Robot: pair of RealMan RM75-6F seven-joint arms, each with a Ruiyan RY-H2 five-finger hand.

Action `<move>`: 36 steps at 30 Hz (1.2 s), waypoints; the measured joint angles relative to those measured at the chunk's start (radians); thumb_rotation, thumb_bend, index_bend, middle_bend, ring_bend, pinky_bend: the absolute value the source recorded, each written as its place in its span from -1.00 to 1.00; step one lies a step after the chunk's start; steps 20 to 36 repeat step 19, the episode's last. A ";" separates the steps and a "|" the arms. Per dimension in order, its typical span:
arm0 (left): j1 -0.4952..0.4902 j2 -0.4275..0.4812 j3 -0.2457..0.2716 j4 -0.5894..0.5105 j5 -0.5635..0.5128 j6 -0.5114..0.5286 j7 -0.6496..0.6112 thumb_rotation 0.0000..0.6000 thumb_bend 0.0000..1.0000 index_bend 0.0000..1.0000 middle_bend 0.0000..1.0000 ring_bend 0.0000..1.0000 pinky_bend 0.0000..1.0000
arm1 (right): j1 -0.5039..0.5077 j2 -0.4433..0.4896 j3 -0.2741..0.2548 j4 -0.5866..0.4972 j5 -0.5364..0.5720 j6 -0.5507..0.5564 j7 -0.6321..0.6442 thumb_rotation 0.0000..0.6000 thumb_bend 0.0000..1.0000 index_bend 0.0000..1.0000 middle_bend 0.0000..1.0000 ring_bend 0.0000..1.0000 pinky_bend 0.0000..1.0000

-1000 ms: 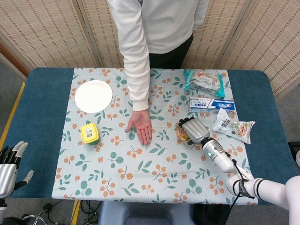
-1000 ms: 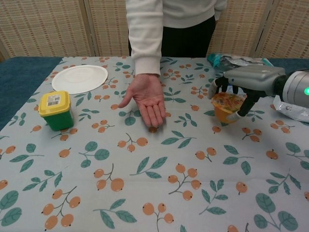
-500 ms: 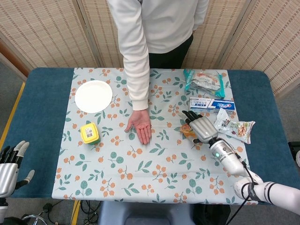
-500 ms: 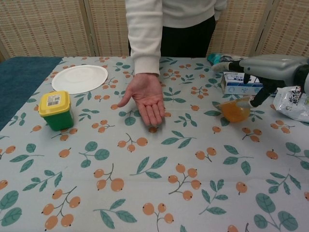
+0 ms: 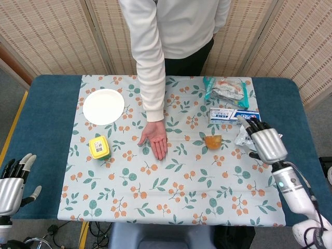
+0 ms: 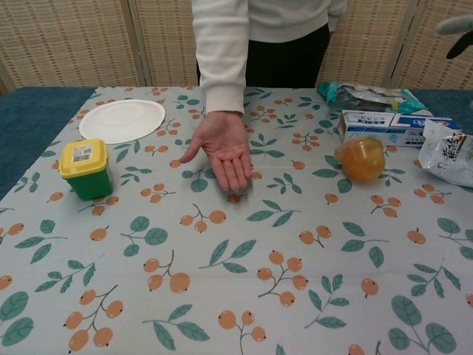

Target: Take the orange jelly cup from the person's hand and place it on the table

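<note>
The orange jelly cup rests on the flowered cloth, right of the person's hand, which lies palm up and bare. My right hand is raised to the right of the cup, apart from it, fingers spread and holding nothing; only a fingertip of it shows at the top right of the chest view. My left hand hangs off the table's near left corner, fingers apart, holding nothing.
A white plate lies at the back left, with a yellow-lidded green tub nearer. A toothpaste box, a snack bag and a teal packet crowd the right side behind the cup.
My right hand let go of the jelly cup, then lifted and drew back to the right. The cup now sits alone on the cloth. The person's hand and my left hand stayed put.
</note>
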 measured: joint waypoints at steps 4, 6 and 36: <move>-0.002 0.005 -0.002 -0.012 -0.010 -0.005 0.014 1.00 -0.44 -0.98 -0.92 -0.78 -0.86 | -0.113 0.059 -0.027 -0.044 -0.031 0.125 0.009 1.00 -0.39 -0.79 -0.52 -0.67 -0.41; -0.003 0.006 -0.003 -0.017 -0.015 -0.007 0.022 1.00 -0.44 -0.98 -0.92 -0.78 -0.86 | -0.168 0.080 -0.044 -0.057 -0.048 0.182 0.016 1.00 -0.38 -0.77 -0.51 -0.67 -0.41; -0.013 -0.001 -0.014 -0.061 0.002 0.014 0.069 1.00 -0.44 -0.98 -0.92 -0.78 -0.86 | -0.370 0.105 -0.110 -0.072 -0.117 0.329 0.081 1.00 -0.38 -0.76 -0.50 -0.67 -0.41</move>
